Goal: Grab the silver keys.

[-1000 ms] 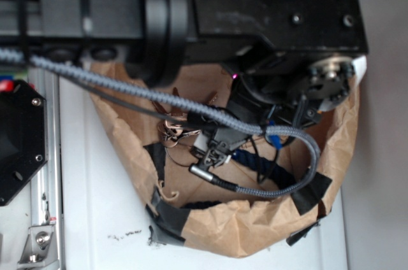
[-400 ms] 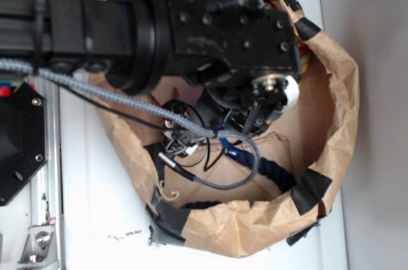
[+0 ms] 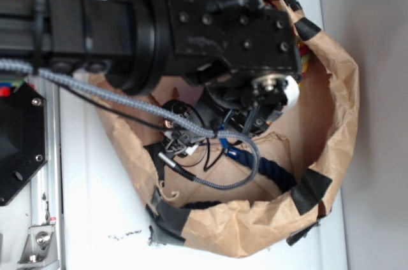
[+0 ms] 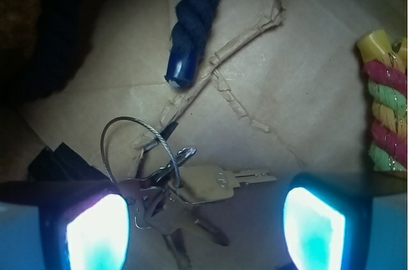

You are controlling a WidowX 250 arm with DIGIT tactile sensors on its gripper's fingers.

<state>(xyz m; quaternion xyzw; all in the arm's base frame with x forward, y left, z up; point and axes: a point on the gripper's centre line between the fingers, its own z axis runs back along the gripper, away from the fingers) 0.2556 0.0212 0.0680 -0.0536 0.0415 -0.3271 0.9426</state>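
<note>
Wrist | paper bag (image 4: 299, 72): silver keys (image 4: 185, 197), blue rope (image 4: 191, 21), striped rope (image 4: 386, 117)

The exterior view is evenly bright but soft, with low sharpness; the black arm (image 3: 191, 28) is near the lens and shows little detail, and the bag (image 3: 331, 92) interior sits in its shade. The wrist view is dim, darkening to near black at the top left corner. The fingertips (image 4: 95, 232) glow a blown-out cyan-white. The keys (image 4: 185, 193) catch faint highlights; edges are blurred.
</note>
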